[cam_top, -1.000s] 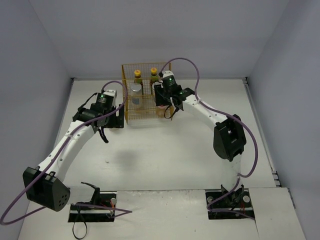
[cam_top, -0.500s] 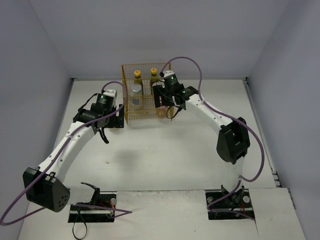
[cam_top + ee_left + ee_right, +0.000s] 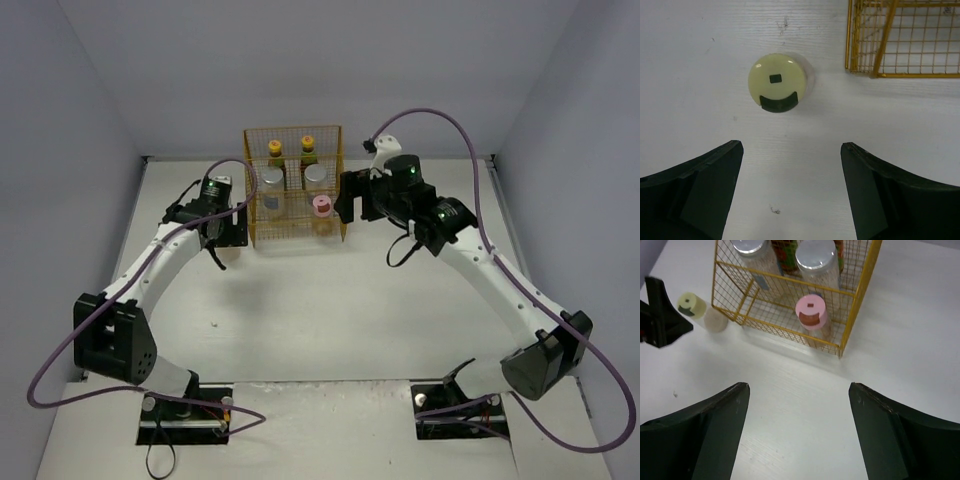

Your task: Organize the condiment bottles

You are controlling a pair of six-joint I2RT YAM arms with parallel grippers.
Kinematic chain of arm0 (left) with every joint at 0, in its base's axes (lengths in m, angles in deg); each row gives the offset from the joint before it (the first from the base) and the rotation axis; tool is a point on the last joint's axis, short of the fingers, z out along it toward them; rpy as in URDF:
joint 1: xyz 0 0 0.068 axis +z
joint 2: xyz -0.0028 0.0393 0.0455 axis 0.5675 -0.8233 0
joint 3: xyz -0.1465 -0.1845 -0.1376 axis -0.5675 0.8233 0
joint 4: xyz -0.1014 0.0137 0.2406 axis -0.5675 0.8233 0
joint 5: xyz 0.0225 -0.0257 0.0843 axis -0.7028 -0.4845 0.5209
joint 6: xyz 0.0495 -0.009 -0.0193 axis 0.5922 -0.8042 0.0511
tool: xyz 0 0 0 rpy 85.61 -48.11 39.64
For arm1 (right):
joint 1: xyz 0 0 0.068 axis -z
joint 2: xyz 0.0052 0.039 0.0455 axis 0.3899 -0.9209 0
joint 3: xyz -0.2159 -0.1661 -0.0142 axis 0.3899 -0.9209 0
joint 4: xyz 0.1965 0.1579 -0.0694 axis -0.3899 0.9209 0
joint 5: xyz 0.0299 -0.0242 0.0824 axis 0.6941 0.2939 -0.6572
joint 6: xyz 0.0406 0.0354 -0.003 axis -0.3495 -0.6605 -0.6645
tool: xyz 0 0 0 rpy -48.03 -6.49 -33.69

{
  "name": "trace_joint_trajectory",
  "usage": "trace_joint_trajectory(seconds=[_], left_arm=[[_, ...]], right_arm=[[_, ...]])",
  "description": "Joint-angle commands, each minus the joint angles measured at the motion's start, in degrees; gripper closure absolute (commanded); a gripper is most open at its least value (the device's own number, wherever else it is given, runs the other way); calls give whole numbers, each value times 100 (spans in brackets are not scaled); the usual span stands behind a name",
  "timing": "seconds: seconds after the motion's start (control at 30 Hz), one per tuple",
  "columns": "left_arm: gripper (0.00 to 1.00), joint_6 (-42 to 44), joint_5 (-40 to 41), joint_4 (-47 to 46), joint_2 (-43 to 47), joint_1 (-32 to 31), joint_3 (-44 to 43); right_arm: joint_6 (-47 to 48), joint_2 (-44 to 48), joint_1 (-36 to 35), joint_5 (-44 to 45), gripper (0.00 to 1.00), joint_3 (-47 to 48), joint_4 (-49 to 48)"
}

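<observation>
The yellow wire rack (image 3: 295, 232) holds two dark bottles with yellow caps (image 3: 274, 147) at the back. In front of them are two silver-lidded jars (image 3: 815, 254). A pink-capped bottle (image 3: 811, 311) stands at the rack's front right. A squat bottle with a yellow-green cap (image 3: 777, 81) stands on the table outside the rack's left side. My left gripper (image 3: 791, 145) is open just short of that bottle, with nothing between its fingers. My right gripper (image 3: 799, 385) is open and empty, raised in front of the rack.
The rack's front left section (image 3: 765, 305) holds no bottle. The left gripper's finger (image 3: 660, 315) shows beside the yellow-green-capped bottle in the right wrist view. White table (image 3: 330, 310) spreads in front of the rack, with grey walls on three sides.
My right gripper has opened, let go of the pink-capped bottle inside the rack, and pulled back to the right. The left arm's elbow has swung; its gripper stays left of the rack.
</observation>
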Motion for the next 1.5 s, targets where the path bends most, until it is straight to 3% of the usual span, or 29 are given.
trace_joint_trajectory(seconds=[0.0, 0.13, 0.57, 0.73, 0.77, 0.87, 1.03, 1.17, 1.27, 1.47], left_arm=[[20, -221, 25, -360, -179, 309, -536], [20, -494, -221, -605, -434, 617, -633], [23, -565, -81, -659, -1330, 635, -1003], [46, -600, -159, -624, -1418, 643, -1002], [64, -617, -186, -598, -1410, 643, -1020], [88, -661, -247, -370, -1287, 635, -1187], [97, -512, -458, 366, -1032, 617, -1845], [99, -521, -450, 1440, -1128, 442, -3195], [99, -643, -327, 2002, -1163, 99, -3838], [99, -898, -221, 2277, -1365, -692, -4676]], right_arm=[[109, 326, 106, -146, 17, -407, -184], [170, 565, 247, -260, 17, -707, -175], [170, 820, 845, -463, 16, -962, -158], [162, 872, 898, -463, 16, -1041, -140], [153, 873, 898, -463, 16, -1058, -140], [127, 908, 906, -463, 16, -1067, -140], [126, 987, 906, -463, 16, -1050, -105], [135, 1022, 915, -463, 16, -1023, -61], [126, 1039, 906, -463, 16, -1006, -52], [83, 1092, 915, -436, 16, -971, -35]])
